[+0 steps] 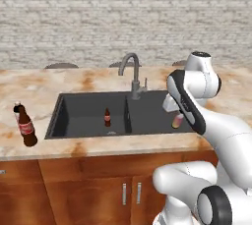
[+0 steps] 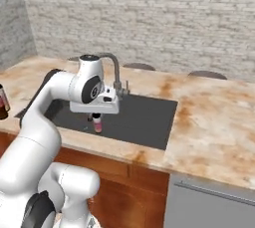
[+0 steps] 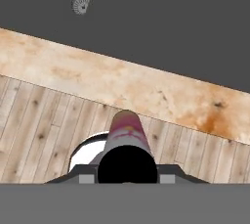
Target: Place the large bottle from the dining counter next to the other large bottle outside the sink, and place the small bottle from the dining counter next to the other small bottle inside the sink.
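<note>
**Small bottle gripped above the sink's right half**

Gripper (image 2: 95, 118) closed tight on the small bottle (image 2: 97, 124), pale pink, hanging upright beneath the hand over the right part of the sink (image 1: 81, 116), close to the basin's front edge. Same bottle seen in the left base view (image 1: 177, 120), partly hidden behind the forearm, apparently clear of the basin floor. From the hand camera, dark cap and pink body (image 3: 128, 135) caught between the fingers, pointing away along the view.

Inside the dark grey basin: the other small bottle (image 1: 107, 117), tiny, brown, red-labelled, standing upright near the middle of the basin floor, just left of the centre line and well apart from the held bottle. Round drain (image 3: 81, 5) in the basin floor beside it.

Curved grey faucet (image 1: 132, 74) rising from the back edge of the sink, at its middle.

Outside the basin, on the marbled worktop (image 1: 39, 89) towards its front left: the large bottle (image 1: 25, 124), tall, dark brown, red label, upright, near the sink's left front corner.

Reddish-brown cabinet fronts (image 1: 88, 184) below the worktop's front edge.
</note>
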